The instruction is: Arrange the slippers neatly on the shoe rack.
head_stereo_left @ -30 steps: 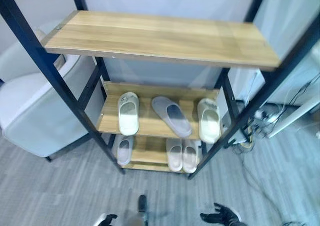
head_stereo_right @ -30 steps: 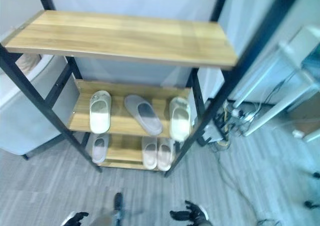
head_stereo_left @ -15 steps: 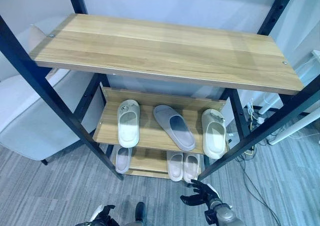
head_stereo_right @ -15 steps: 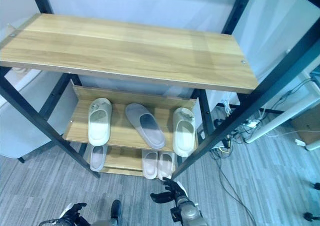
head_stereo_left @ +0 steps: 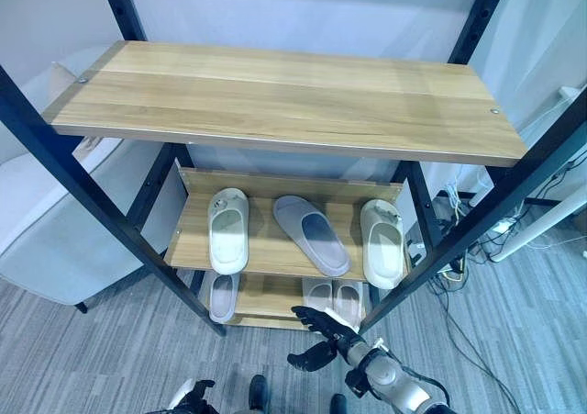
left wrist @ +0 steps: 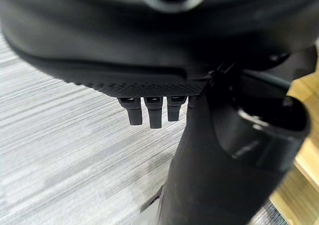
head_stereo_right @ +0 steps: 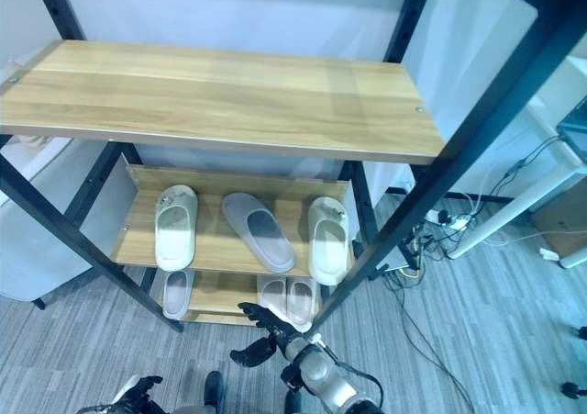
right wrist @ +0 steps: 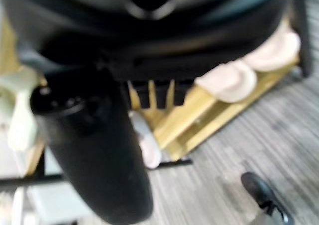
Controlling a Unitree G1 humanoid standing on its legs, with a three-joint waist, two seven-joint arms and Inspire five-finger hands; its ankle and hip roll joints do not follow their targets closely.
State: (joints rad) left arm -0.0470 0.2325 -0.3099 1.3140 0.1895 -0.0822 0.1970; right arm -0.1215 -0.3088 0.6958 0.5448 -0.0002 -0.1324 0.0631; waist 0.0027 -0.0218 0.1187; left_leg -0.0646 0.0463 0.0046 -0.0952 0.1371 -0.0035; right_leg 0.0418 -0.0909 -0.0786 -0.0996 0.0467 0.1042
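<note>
Looking down from the head cam, I've got my right hand [head_stereo_left: 323,337] out in front, near the bottom of the rack [head_stereo_left: 83,171], fingers spread apart and holding nothing. My left hand [head_stereo_left: 191,398] is way back at the near left edge, down low, and I can't tell what its fingers are doing; the wrist cam just shows floor past a few fingertips.

Just past the right hand, on the bottom shelf, sits a pale pair [head_stereo_left: 334,297] side by side, with a single slipper [head_stereo_left: 223,295] off to the left.

The one that matters is a shelf up: the grey slipper [head_stereo_left: 312,234] in the middle lies crooked, its long axis running from far left to near right, while the cream slippers left [head_stereo_left: 227,229] and right [head_stereo_left: 382,241] of it point straight in.

So the grey one lies up and a bit farther in from the right hand, almost directly above it. The right arm is clearly nearer, so I'd say that's the one to reach up and twist it straight.
</note>
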